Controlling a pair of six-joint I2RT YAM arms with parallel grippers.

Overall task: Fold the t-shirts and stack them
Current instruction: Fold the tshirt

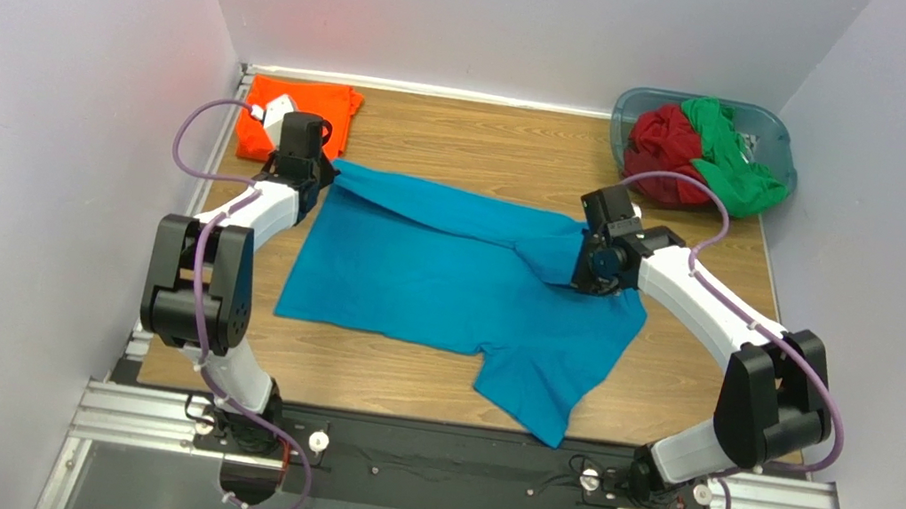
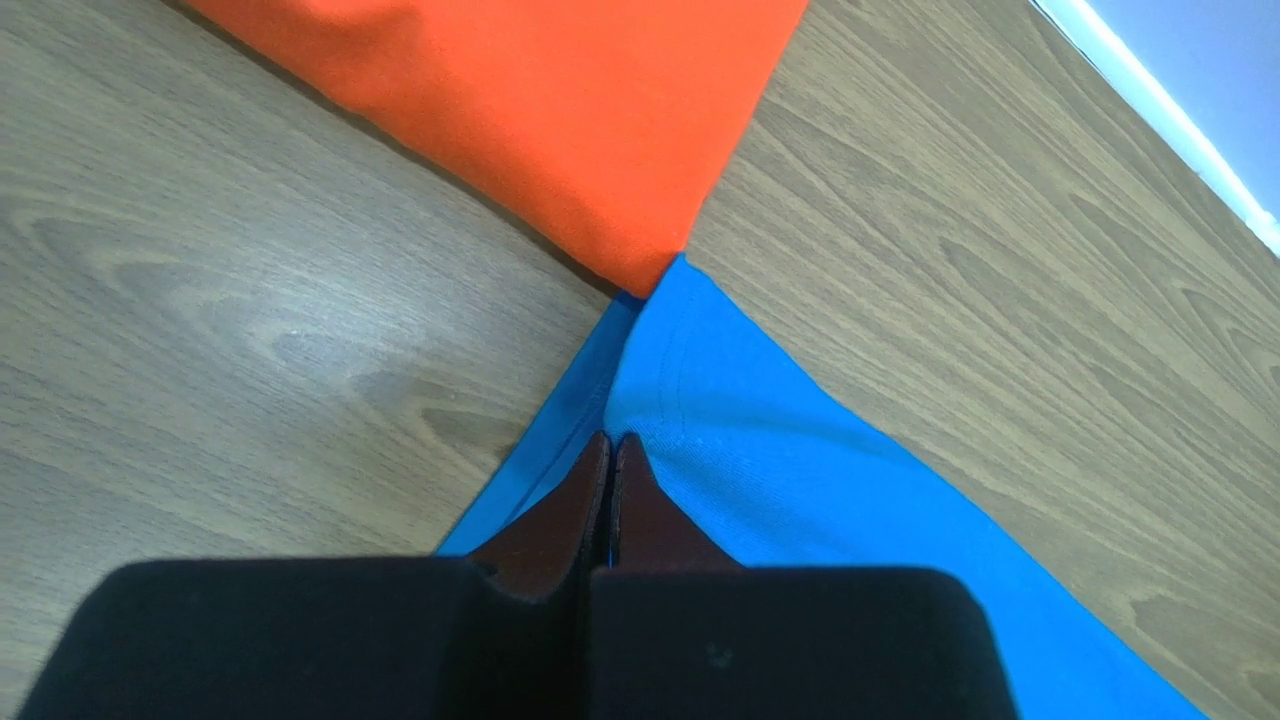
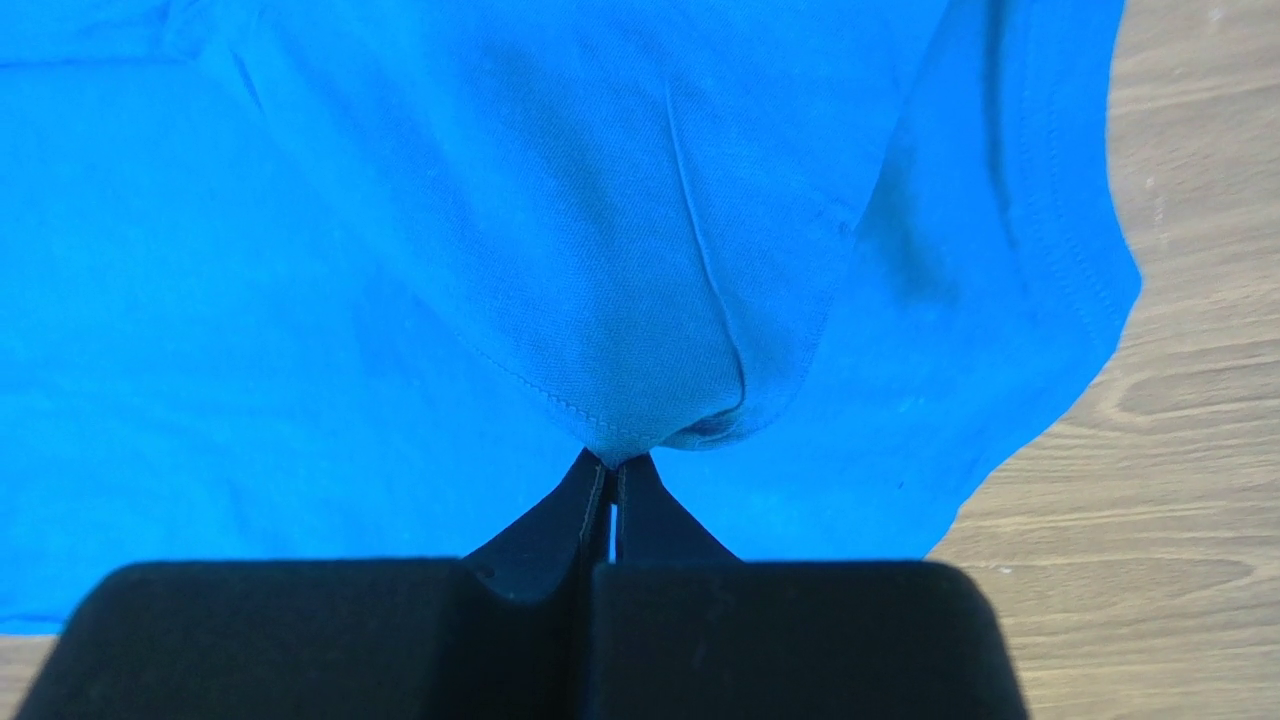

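1. Nearest the arm bases, the teal-blue t-shirt (image 1: pixel 440 287) lies spread on the table (image 1: pixel 487 152). It is mostly flat, with one part trailing toward the near edge right of centre. Being opened out like this suits it to a fold. Folding has begun, with the far side turned in over the body.
2. At the shirt's right side, the right gripper (image 3: pixel 613 462) is clenched on a bunched fold of the teal cloth. The fabric puckers and rises right at the fingertips, so I judge it a true pinch that holds this part over the shirt's own body.
3. At the far-left corner of the shirt, the left gripper (image 2: pixel 609 447) has its fingers pressed together on the cloth's edge. In the top view the corner rises up to it, so it seems to be grasping that corner. Holding two spaced points along the far edge lets the arms carry it over together; that is my reading.
4. Just beyond the left gripper, in the far-left corner, the orange t-shirt (image 1: pixel 297 117) sits as a compact square. Its corner almost touches the teal one. It looks finished and likely marks where the stack goes.
5. In the far-right corner, the tub (image 1: pixel 777 131) holds the dark red t-shirt (image 1: pixel 668 136) and the green t-shirt (image 1: pixel 731 164), both crumpled and waiting their turn.
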